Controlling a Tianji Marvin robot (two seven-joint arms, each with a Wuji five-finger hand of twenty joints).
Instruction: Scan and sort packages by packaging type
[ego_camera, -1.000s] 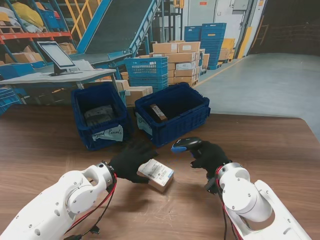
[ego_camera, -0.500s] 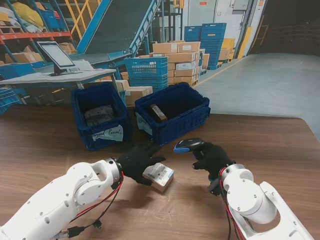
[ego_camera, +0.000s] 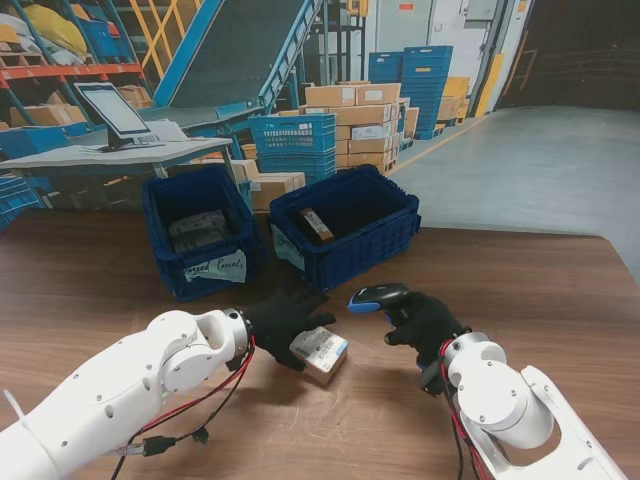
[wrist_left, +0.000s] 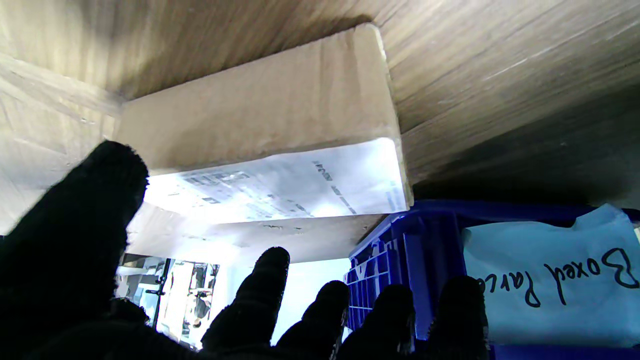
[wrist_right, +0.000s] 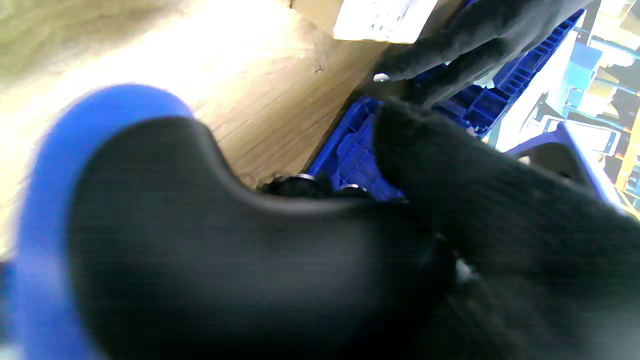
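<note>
Two ribbed blue plastic bins (ego_camera: 345, 225) stand beyond the cardboard box (ego_camera: 320, 354). Left hand (ego_camera: 283, 322) is open at the box; right hand (ego_camera: 425, 318) grips the scanner (ego_camera: 376, 295).

Table (ego_camera: 560, 290): wood grain, matt, slight sheen. Box (ego_camera: 322, 358): plain brown cardboard, matt, with a smooth white paper label (ego_camera: 318, 346). Both crates (ego_camera: 345, 225) (ego_camera: 198, 230): blue moulded plastic, ribbed walls; nearer one carries a handwritten paper sign (ego_camera: 215, 268). Gloves (ego_camera: 282, 322) (ego_camera: 425, 320): black knit cloth, matt. Scanner (ego_camera: 376, 294): smooth black plastic, blue trim. Arm shells (ego_camera: 120, 390): glossy white plastic.
</note>
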